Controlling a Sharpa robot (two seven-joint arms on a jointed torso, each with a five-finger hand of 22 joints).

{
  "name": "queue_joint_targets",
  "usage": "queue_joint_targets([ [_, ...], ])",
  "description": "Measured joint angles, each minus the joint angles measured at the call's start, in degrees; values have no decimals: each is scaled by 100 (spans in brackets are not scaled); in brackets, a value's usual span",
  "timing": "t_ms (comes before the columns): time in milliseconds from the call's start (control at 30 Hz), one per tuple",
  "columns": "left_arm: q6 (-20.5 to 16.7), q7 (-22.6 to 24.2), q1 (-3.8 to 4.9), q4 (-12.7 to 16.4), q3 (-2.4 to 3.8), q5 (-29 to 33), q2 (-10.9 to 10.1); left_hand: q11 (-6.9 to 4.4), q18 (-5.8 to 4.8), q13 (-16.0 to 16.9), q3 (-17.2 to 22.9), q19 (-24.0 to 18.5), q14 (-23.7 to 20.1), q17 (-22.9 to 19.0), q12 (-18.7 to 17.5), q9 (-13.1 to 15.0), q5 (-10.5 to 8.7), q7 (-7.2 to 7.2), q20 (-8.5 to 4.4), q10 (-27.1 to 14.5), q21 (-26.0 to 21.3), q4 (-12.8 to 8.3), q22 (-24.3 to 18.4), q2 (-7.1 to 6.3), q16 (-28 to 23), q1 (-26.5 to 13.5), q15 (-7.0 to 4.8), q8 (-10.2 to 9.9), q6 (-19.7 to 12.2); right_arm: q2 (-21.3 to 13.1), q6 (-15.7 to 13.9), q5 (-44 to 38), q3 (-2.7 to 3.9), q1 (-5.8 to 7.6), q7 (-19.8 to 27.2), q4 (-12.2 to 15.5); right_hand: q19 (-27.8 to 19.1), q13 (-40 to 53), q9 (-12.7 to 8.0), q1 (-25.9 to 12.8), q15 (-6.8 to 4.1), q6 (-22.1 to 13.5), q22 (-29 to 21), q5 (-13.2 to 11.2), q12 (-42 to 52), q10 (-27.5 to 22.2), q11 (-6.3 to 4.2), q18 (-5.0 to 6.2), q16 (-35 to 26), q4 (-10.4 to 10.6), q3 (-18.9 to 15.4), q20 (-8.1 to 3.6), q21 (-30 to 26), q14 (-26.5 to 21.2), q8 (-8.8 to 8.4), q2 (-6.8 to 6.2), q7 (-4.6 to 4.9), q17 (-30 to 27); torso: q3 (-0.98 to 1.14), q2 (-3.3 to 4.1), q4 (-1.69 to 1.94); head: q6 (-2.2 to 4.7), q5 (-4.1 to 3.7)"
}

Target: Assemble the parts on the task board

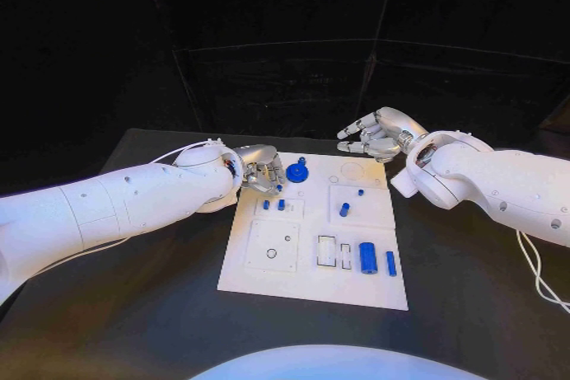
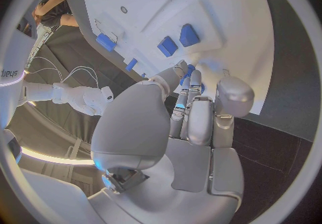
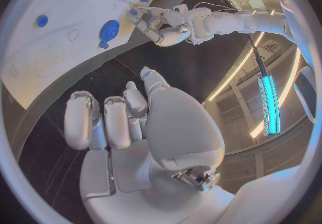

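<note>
My left robot hand [image 1: 259,174] hovers over the task board's [image 1: 311,289] far-left corner, whether pinching anything I can't tell; right robot hand [image 1: 374,135] curled empty beyond it. Small blue parts [image 1: 368,257] look light, rigid, slick: I'd pinch their sides

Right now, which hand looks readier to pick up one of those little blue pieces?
Probably the left hand: its fingers are over the board's far left corner, right beside two small blue parts. The right hand hovers off the board, beyond its far edge, fingers curled, holding nothing.
</note>
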Motion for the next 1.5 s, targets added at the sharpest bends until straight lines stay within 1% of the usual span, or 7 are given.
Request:
queue_joint_targets([
  [433, -8, -8, 0, -49, 0, 21, -16, 0, 0, 0, 0, 0, 0, -8, 0, 0, 0, 0, 0, 0, 0, 0, 5, -23, 0, 23, 0, 0, 0, 4, 4, 0, 0, -1, 0, -13, 0, -11, 0, 0, 0, 0, -15, 0, 0, -2, -1, 5, 0, 0, 47, 0, 0, 0, 0, 0, 0, -3, 0, -1, 0, 1, 3],
  [533, -8, -12, 0, -69, 0, 23, -28, 4, 0, -2, 16, 0, 0, -8, 0, -9, 0, -22, 0, -4, 0, -16, 4, -23, 0, 23, 0, 0, -23, 1, 10, 0, 0, -1, -2, -30, -61, -149, 0, 0, 0, 0, -64, 0, -171, -156, -1, 93, -34, -7, 54, -2, -50, 0, 0, 0, 0, -42, -1, -1, 0, 2, -6],
  [767, -25, -14, 0, -89, 0, 35, -74, 16, 0, -12, 16, 0, 0, -15, -22, -14, 0, -30, 0, -90, 0, -16, 4, -23, 0, 23, 0, -40, -72, -10, 103, -99, 0, -1, -79, -91, -613, -2137, 21, 123, -67, 156, -814, -137, -2430, -1467, -33, 226, -709, -127, 422, -34, -612, -24, 144, -123, -38, -824, -3, -1, 0, 12, -13],
  [1000, -264, 139, -1, 8, 0, 366, -288, 33, 0, -19, 13, -24, 21, -71, -22, 6, 0, -10, 24, -117, -72, -13, -73, -23, 0, 17, 21, -6, -5, -73, 387, -950, 0, -1, -308, -118, -747, -3734, 35, 307, -89, 569, -1151, -372, -4102, -1588, -42, 315, -1407, -294, 1109, -69, -906, -90, 254, -334, -65, -1563, -7, -1, -4, 32, -48],
  [1167, -650, 623, -2, 144, 0, 1418, -565, 52, -1, -18, -47, -207, -23, -370, -22, 20, 0, 21, 61, -176, -604, 48, -559, 19, -126, -114, 65, 68, 105, -195, 600, -1914, -1, -4, -513, -23, -706, -4457, 27, 217, -50, 674, -1150, -519, -4799, -1523, -11, 315, -1469, -364, 1382, -29, -932, -51, 254, -492, -81, -1620, -7, -4, -4, 71, -143],
  [1333, -920, 1528, -1, 331, -1, 3283, -839, 52, 88, -11, -62, -402, -188, -871, 19, 20, 0, 22, 94, -176, -1139, 97, -1032, 101, -391, -196, 98, 94, 148, -379, 714, -2867, -1, -106, -711, 168, -637, -4764, 7, 181, -32, 676, -1110, -534, -5038, -1524, -9, 314, -1469, -390, 1468, -17, -932, -33, 219, -579, -83, -1578, -11, -6, -4, 103, -293],
  [1500, -912, 2388, -1, 519, -7, 4918, -995, 30, 87, 1, -63, -579, -326, -1118, 63, 20, 0, -20, 83, -154, -1485, 129, -1317, 121, -520, -216, 71, 137, 228, -454, 712, -3498, -6, -218, -855, 278, -590, -5080, -20, 108, -9, 508, -1029, -565, -5284, -1637, 104, 314, -1368, -373, 1544, 21, -887, -10, 45, -652, -62, -1466, -8, -6, -4, 143, -404],
])
